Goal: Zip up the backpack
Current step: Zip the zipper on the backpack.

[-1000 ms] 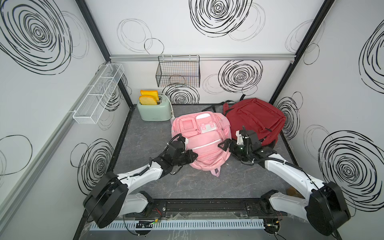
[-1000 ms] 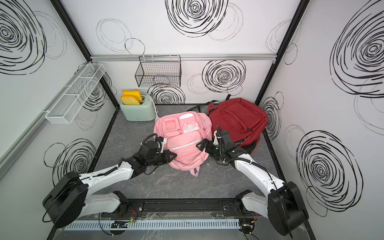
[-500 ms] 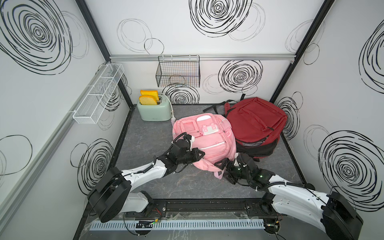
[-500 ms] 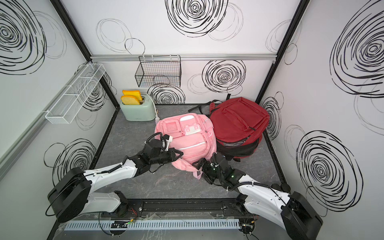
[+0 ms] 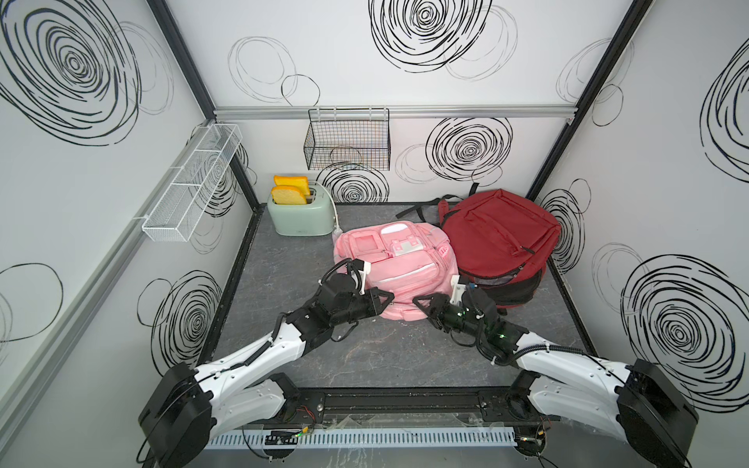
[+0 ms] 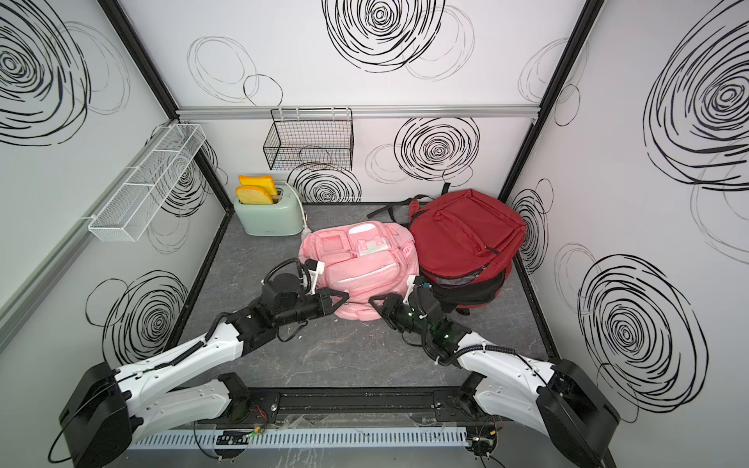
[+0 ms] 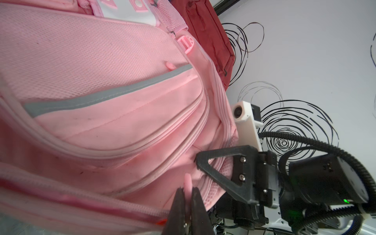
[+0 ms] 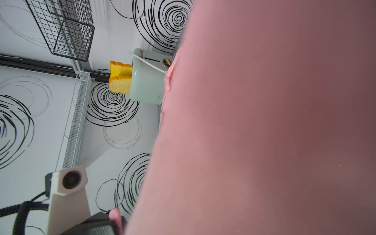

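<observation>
The red backpack [image 5: 498, 239], boxy slumped nylon, lies beyond the pink backpack [image 5: 405, 267] from the rounded mint toaster [image 5: 302, 216]. The pink one, puffy mesh and fabric, lies just beside the toaster. At its edge away from the toaster, the right gripper [image 5: 421, 303] sits against the fabric, its gap unreadable. The left gripper [image 7: 188, 191] pinches a smooth pink zipper pull [image 7: 187, 181].

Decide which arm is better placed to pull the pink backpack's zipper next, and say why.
Left. The left gripper is shut on the pull tab of the pink backpack. The right gripper only rests by its near corner; its gap can't be read.
</observation>
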{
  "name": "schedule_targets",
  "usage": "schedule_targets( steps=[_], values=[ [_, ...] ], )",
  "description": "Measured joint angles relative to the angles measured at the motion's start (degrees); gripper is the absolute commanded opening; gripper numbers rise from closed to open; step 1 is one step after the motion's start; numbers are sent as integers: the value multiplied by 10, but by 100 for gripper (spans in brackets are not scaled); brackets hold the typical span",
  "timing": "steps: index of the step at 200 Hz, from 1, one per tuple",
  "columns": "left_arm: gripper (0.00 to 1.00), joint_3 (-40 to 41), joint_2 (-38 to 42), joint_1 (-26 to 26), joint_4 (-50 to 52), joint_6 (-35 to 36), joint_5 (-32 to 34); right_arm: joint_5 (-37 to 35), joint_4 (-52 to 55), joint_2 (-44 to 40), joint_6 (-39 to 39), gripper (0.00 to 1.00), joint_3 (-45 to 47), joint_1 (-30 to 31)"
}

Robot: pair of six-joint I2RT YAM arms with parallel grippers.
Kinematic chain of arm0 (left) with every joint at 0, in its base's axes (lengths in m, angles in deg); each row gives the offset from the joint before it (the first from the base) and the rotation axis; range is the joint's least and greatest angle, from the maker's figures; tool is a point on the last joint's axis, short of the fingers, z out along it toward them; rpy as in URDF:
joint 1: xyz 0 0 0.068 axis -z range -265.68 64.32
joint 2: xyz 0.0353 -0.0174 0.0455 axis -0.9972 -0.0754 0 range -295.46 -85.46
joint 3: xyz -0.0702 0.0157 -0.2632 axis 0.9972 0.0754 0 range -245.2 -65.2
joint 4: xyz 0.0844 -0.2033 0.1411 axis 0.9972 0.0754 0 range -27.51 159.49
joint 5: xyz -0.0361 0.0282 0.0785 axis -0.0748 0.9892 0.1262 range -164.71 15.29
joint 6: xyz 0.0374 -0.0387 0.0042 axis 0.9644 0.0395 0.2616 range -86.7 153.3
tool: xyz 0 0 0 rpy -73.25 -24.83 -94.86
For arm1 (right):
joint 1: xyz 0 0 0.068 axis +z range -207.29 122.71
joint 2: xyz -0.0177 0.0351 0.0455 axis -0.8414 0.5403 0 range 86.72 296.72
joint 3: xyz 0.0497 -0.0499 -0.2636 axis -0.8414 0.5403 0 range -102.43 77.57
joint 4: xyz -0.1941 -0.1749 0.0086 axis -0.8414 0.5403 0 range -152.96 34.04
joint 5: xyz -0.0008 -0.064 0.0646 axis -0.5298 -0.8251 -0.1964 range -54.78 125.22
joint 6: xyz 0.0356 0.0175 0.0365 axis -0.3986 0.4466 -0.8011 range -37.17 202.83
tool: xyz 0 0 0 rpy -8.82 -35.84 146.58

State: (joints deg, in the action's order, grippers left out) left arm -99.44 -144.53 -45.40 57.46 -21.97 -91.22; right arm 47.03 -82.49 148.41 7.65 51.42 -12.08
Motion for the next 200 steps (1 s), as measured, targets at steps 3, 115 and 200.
schedule_targets(
  steps=[3,115,200],
  values=[
    [0,0,3,-1,4,0,0,2,6,2,7,0,-8,0],
    [0,-55,-36,-41,60,32,-25,124,290,29,328,0,-218,-113],
    [0,-52,-45,-90,83,81,26,244,352,50,399,0,-276,-190]
  ],
)
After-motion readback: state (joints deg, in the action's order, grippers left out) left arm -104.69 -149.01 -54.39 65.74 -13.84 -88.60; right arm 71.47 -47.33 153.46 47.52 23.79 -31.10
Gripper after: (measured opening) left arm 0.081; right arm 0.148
